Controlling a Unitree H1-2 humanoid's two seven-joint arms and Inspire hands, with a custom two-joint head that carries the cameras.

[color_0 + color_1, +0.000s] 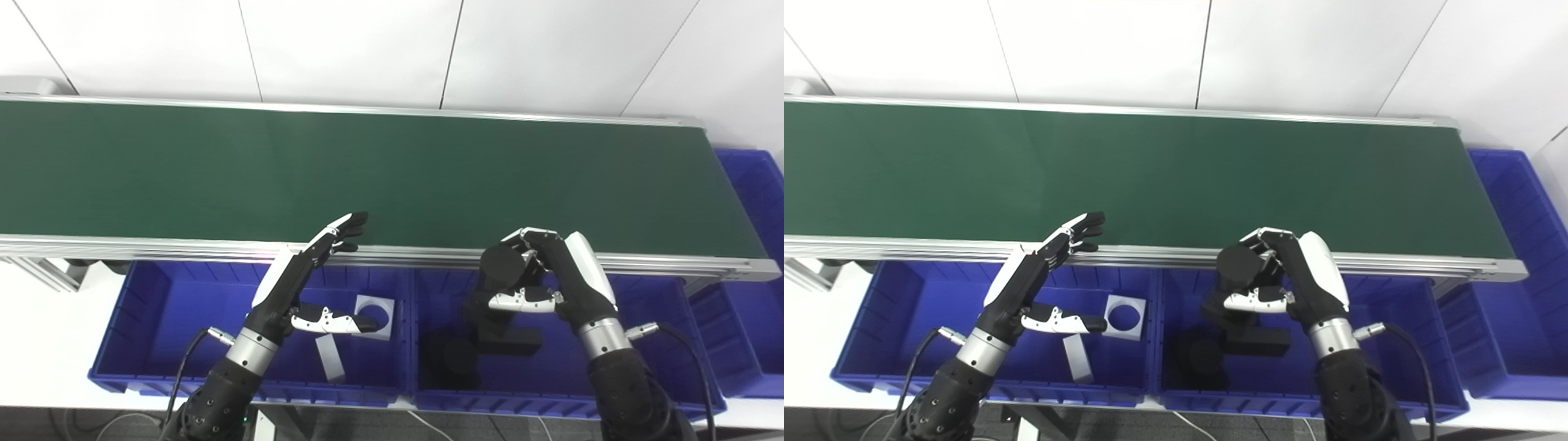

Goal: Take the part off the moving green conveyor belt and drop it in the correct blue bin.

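Note:
My right hand (545,275) is shut on a black cylindrical part (501,264) and holds it above the right blue bin (649,318), just in front of the conveyor's near rail. The hand with the part also shows in the right eye view (1280,278). My left hand (306,278) is open and empty, fingers stretched toward the belt edge, above the left blue bin (153,318). The green conveyor belt (367,171) has no part on it.
The right bin holds several black parts (505,334). The left bin holds a white square plate with a round hole (375,315) and a white bar (331,358). A third blue bin (753,202) stands at the belt's right end.

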